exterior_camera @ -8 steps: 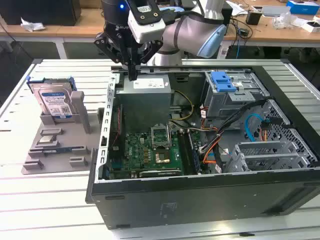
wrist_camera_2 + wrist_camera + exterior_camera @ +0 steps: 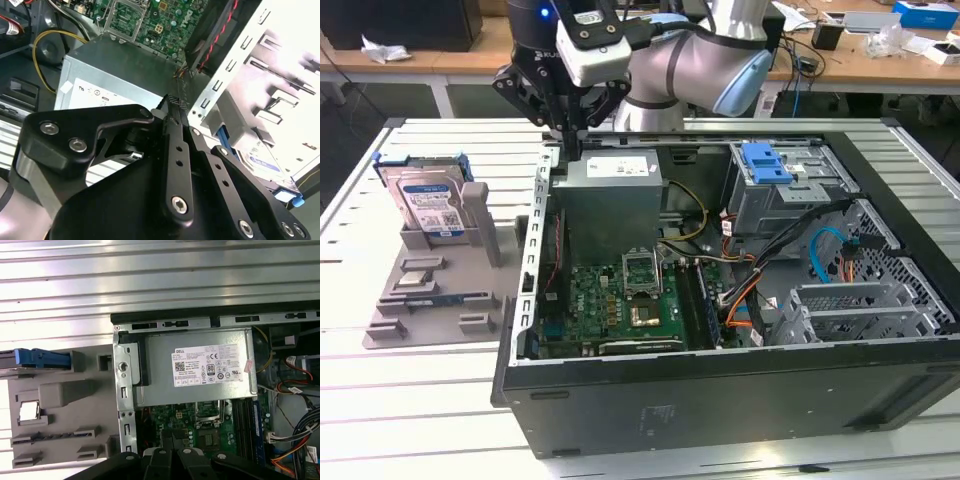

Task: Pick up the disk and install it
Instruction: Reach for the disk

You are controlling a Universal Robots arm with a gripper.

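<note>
Toward the counter's (image 2: 380, 400) edge on the exterior view's left, the disk (image 2: 428, 200) stands upright in a grey holder (image 2: 430, 290). Its top edge is free, probably so it can be taken from above. Well apart from it, the gripper (image 2: 568, 148) hovers over the case's (image 2: 720, 400) side wall, by the power supply (image 2: 610, 195), pressed together and empty. That wall rises between gripper and disk. Farther right, a blue bracket (image 2: 765, 160) sits on the metal drive cage, behind loose cables (image 2: 800, 250) that look liable to snag.

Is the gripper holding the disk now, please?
No; the disk stands in the grey holder, apart from the gripper over the edge of the case.
</note>
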